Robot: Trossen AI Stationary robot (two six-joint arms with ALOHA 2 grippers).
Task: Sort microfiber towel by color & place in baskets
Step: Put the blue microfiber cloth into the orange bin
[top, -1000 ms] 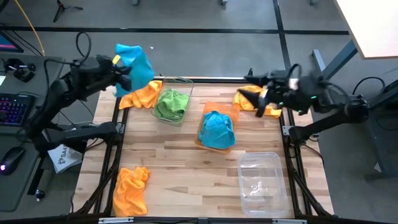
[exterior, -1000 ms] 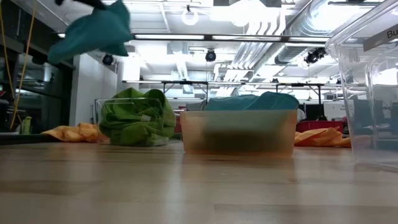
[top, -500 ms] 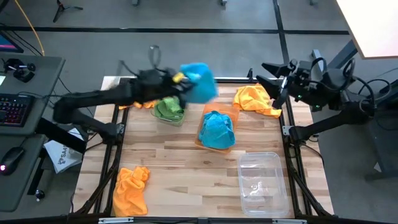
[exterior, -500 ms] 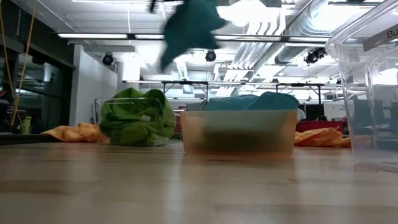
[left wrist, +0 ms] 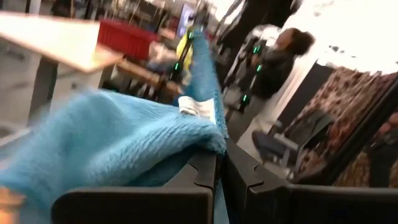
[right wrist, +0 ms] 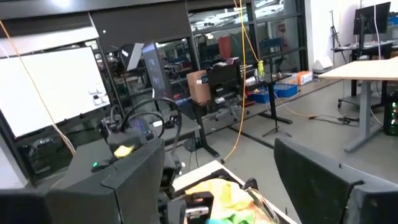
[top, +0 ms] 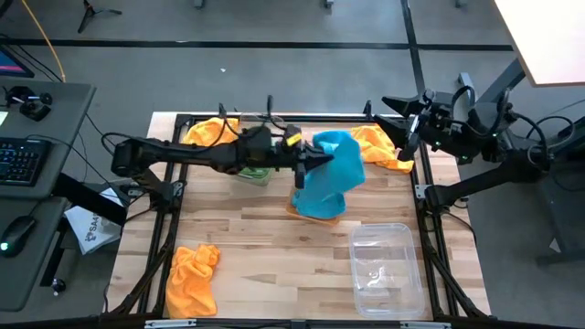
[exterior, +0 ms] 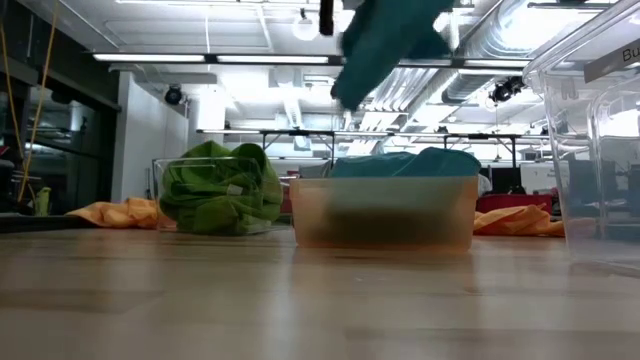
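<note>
My left gripper (top: 308,158) reaches across the table's middle and is shut on a sky-blue towel (top: 335,163), held in the air over the orange basket (top: 294,206). Another blue towel (top: 315,196) lies in that basket. A green towel (exterior: 220,190) fills a clear basket (top: 259,177) under my left arm. Orange towels lie on the table at the far left (top: 209,131), far right (top: 375,144) and near left (top: 191,279). My right gripper (top: 403,123) hangs open above the far right corner, touching nothing. My left gripper pinches the blue towel between its two fingers (left wrist: 205,177) at a bunched edge near the white tag (left wrist: 198,106). The fingers lie about level, pointing toward the table's right. The towel hangs below them, its lower end (exterior: 342,92) lifted clear above the basket.
An empty clear basket (top: 388,268) stands at the near right and looms large at the low view's right edge (exterior: 590,150). Bare wood lies in the near middle of the table (top: 274,247). A black frame rims the table.
My left gripper has swung from above the far left corner toward the right, carrying the blue towel past the green basket to above the orange basket. My right gripper has drawn back from the far-right orange towel toward the right edge.
</note>
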